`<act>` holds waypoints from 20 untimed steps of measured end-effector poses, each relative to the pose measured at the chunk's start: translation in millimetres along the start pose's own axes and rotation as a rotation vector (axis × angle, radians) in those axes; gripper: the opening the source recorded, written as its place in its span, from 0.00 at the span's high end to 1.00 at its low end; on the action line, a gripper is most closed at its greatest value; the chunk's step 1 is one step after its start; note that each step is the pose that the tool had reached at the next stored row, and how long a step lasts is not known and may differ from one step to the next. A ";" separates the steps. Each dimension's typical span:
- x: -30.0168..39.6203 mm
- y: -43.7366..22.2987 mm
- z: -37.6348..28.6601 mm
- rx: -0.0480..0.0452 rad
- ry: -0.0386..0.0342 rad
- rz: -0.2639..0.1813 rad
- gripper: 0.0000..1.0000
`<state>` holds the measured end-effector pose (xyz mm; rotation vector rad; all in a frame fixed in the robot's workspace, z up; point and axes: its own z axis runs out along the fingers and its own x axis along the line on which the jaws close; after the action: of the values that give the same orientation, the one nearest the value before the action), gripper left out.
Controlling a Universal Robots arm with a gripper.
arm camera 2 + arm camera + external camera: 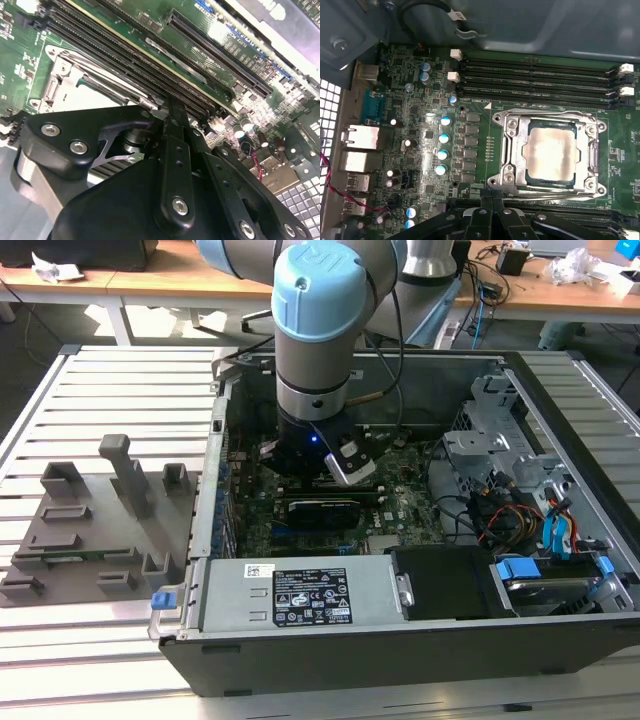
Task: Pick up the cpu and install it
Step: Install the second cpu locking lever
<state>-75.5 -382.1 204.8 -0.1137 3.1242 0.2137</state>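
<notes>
Resting in the socket frame [547, 154] on the motherboard [420, 125], the cpu [551, 152] appears seated; the gripper [491, 200], fingers pinched together and empty, hovers just beside the frame's edge. Seating should be checked flush, corners level.

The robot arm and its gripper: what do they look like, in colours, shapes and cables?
The arm is a thick silver-grey cylinder with a light blue round cap on its joint. Black cables run along it. Below sits a black wrist part with a small blue light. The gripper is matt black, made of flat linked bars joined by silver screws.
</notes>
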 end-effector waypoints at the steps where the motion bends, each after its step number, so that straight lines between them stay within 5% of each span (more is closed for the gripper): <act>1: 0.4 0.5 0.7 -0.0004 0.0003 -0.002 0.89; 12: 0.1 7.9 9.6 -0.0011 0.0041 -0.029 0.89; 20: 1.4 9.4 4.5 0.0015 -0.0028 -0.041 0.89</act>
<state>-77.6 -372.2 201.7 -0.1778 3.1157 0.2108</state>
